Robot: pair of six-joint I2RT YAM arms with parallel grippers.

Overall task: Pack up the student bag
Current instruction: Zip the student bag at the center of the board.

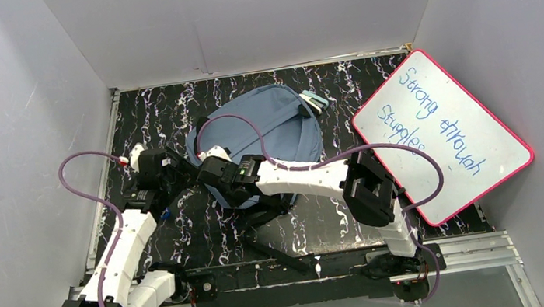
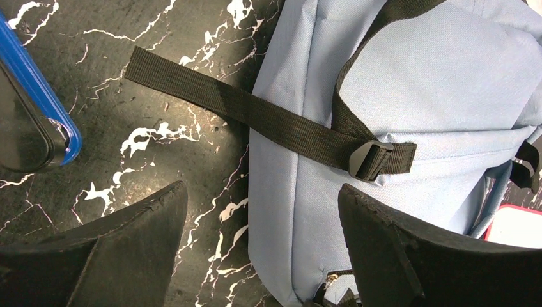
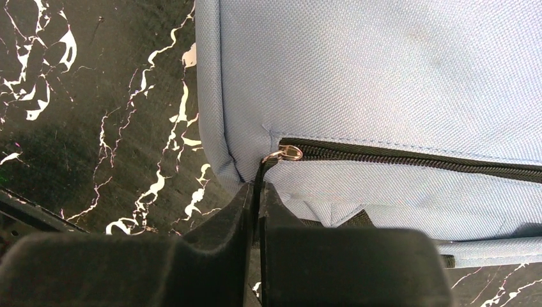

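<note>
We see the student bag (image 1: 274,133) lying flat mid-counter (image 1: 325,225), its zipper (image 3: 415,157) shut, our right jaws pinched on the zipper pull (image 3: 261,171), left jaws gaping empty over its strap (image 2: 255,115), so packing looks barely begun, we reckon.

One student bag (image 1: 265,123), one whiteboard (image 1: 446,132), one blue-rimmed object (image 2: 38,86)

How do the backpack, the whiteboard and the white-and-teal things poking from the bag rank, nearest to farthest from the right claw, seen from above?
1. Backpack: under the right claw, which pinches its zipper pull.
2. White-and-teal things: at the bag's far end.
3. Whiteboard: far right.
</note>
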